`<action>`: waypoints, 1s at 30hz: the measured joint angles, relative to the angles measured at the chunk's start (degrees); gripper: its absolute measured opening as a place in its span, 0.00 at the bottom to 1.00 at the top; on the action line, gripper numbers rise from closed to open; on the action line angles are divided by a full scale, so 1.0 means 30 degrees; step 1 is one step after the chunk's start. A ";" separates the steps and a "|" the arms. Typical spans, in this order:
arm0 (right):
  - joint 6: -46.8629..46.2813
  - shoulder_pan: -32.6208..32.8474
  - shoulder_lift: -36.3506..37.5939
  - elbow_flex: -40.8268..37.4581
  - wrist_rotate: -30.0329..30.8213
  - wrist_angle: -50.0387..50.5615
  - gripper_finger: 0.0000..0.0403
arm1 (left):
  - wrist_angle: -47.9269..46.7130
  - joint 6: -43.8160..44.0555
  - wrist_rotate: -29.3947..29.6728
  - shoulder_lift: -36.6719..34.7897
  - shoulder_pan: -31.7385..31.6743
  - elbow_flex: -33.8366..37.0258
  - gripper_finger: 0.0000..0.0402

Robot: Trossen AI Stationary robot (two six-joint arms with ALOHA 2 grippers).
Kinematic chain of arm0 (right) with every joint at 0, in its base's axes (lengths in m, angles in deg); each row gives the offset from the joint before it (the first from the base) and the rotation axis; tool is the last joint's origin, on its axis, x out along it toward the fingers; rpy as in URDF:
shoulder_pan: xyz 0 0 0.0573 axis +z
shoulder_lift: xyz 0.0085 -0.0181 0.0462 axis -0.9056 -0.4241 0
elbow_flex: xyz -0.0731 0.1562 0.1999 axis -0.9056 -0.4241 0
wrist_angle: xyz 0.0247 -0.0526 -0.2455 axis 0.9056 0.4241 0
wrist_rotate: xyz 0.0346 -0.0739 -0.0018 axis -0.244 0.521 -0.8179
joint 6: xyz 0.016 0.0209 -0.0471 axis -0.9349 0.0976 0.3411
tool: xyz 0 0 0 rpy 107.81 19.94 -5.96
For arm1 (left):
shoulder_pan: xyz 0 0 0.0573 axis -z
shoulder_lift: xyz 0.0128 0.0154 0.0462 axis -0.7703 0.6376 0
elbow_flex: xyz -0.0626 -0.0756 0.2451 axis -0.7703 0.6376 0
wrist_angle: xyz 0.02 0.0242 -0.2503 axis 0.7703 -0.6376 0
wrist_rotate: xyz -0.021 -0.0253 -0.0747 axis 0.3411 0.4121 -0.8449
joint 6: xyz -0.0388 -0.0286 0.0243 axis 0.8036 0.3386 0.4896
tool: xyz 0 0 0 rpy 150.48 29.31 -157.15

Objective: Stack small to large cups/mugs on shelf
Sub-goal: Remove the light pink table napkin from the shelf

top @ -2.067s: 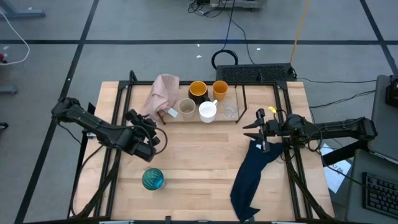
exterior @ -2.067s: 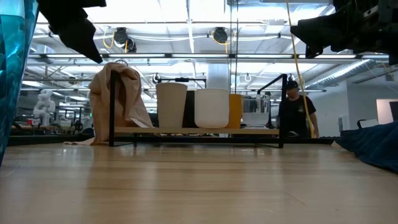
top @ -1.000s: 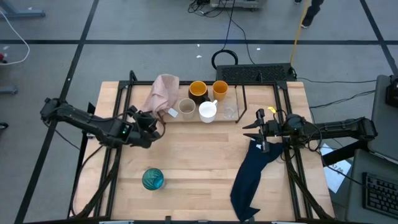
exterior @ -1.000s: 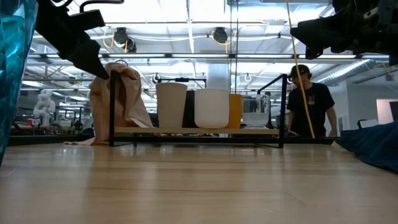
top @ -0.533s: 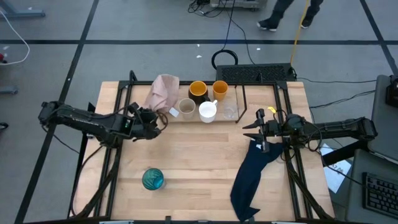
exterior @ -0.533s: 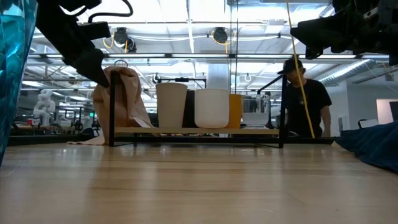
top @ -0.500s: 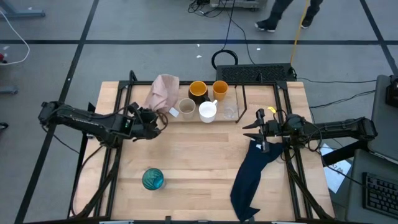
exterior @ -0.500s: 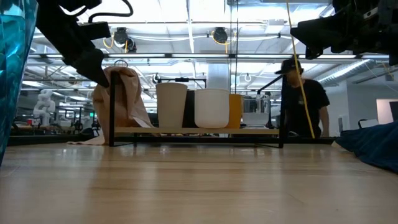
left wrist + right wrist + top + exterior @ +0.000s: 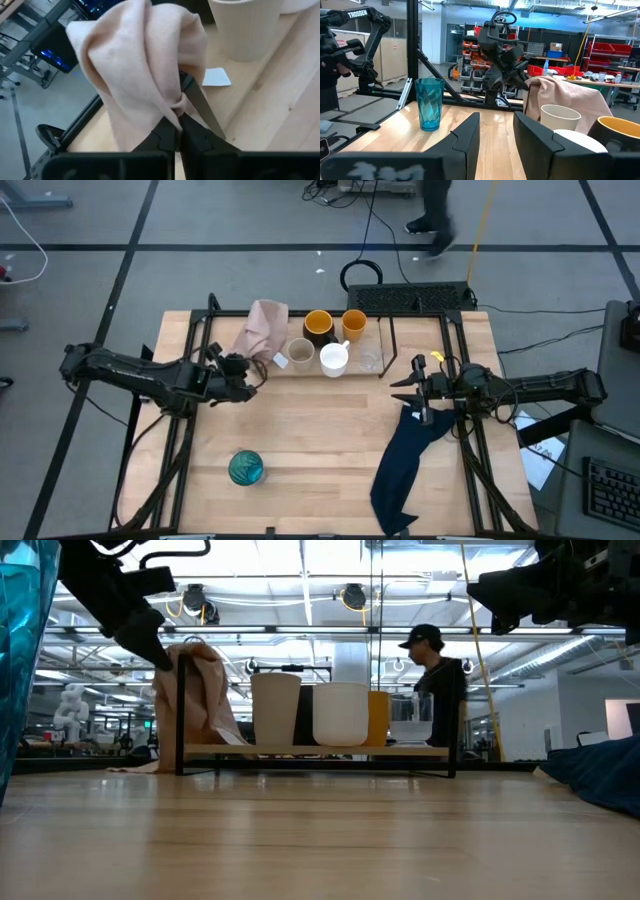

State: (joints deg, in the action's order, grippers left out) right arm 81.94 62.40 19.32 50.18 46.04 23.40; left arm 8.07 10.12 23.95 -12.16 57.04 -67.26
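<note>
Our left fingers point(image 9: 172, 131) are pinching a fold of the pink cloth point(image 9: 140, 65) in the left wrist view, the two dark tips closed together on the fabric where it bunches. The beige cup point(image 9: 245, 27) is standing beyond the cloth, with a small white tag point(image 9: 216, 77) lying on the wood beside it. The cloth is hiding whatever part of the shelf lies behind it here.

In the high view we are seeing the left gripper point(image 9: 240, 376) at about 9 o'clock from the table's centre, its tips reaching toward 1 o'clock into the lower edge of the pink cloth point(image 9: 263, 325), which is draped over the left end of the shelf point(image 9: 395, 335). The cloth's long axis is running from 7 to 1 o'clock. On the shelf the beige cup point(image 9: 301, 354), white mug point(image 9: 334, 358), orange-yellow mug point(image 9: 318, 325), small orange cup point(image 9: 354, 324) and a clear cup point(image 9: 371, 358) are sitting close together. The teal glass point(image 9: 246, 468) is standing alone toward 7 o'clock, nearer our left arm. The right gripper point(image 9: 412, 387) is waiting at 3 o'clock above the navy cloth point(image 9: 405, 460), fingers spread.

In the low view the left gripper point(image 9: 150, 645) is meeting the cloth's top at the shelf's left post point(image 9: 181, 710); the teal glass is cut off at the left edge, and a person point(image 9: 435, 680) is walking behind the shelf.

In the right wrist view our right fingers point(image 9: 467, 135) are standing apart, holding nothing, with the teal glass point(image 9: 429, 104) ahead to the left.
</note>
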 joint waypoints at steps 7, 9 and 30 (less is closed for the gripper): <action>-0.0238 -0.0007 -0.0004 0.0000 0.0002 0.0006 0.27 | -0.0054 -0.0429 0.0903 -0.1465 0.0022 0.0000 0.01; -0.0411 -0.0006 -0.0004 0.0000 0.0000 0.0007 0.27 | -0.0035 -0.0672 0.1186 -0.1997 0.0022 0.0000 0.01; -0.0497 -0.0001 0.0003 0.0000 0.0000 0.0391 0.27 | 0.1347 -1.0048 0.3940 -0.3668 0.0081 -0.6453 0.00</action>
State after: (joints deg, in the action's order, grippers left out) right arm 80.45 62.40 19.32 50.18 46.04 24.57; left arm 12.12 -20.02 35.77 -23.16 57.28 -86.62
